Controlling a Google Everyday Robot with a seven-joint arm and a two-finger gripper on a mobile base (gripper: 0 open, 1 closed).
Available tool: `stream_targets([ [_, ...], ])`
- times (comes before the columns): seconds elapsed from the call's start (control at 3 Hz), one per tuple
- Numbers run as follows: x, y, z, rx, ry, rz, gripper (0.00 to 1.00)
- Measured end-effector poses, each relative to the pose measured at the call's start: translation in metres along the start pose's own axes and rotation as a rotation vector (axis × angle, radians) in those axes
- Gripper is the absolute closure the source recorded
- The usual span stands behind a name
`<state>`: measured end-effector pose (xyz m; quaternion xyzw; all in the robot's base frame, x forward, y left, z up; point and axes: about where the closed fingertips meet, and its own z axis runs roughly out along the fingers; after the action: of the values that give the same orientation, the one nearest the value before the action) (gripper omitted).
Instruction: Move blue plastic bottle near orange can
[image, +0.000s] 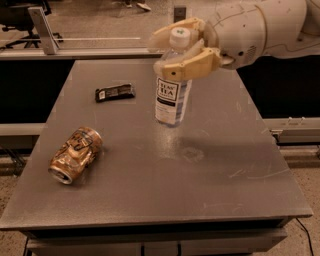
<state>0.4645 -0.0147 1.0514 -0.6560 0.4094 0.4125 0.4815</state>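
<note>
Gripper (165, 54) fingers (192, 64) tan, round neck of bluish bottle (172, 100); cap (180, 35) white; can (75, 155) orange-brown, dark scribbles.

Scuffed grey metal counter (150, 200), pale metal rail (75, 52) behind, speckled beige floor (310, 192), dim warm light, tool (157, 57) above the counter's far side
</note>
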Motion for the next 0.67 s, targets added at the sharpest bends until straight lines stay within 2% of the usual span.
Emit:
stream_targets([
  [0.33, 0.003, -0.032, 0.055, -0.060, -0.080, 0.002, 1.00],
  [0.67, 0.020, -0.049, 0.104, -0.109, -0.103, 0.019, 1.00],
])
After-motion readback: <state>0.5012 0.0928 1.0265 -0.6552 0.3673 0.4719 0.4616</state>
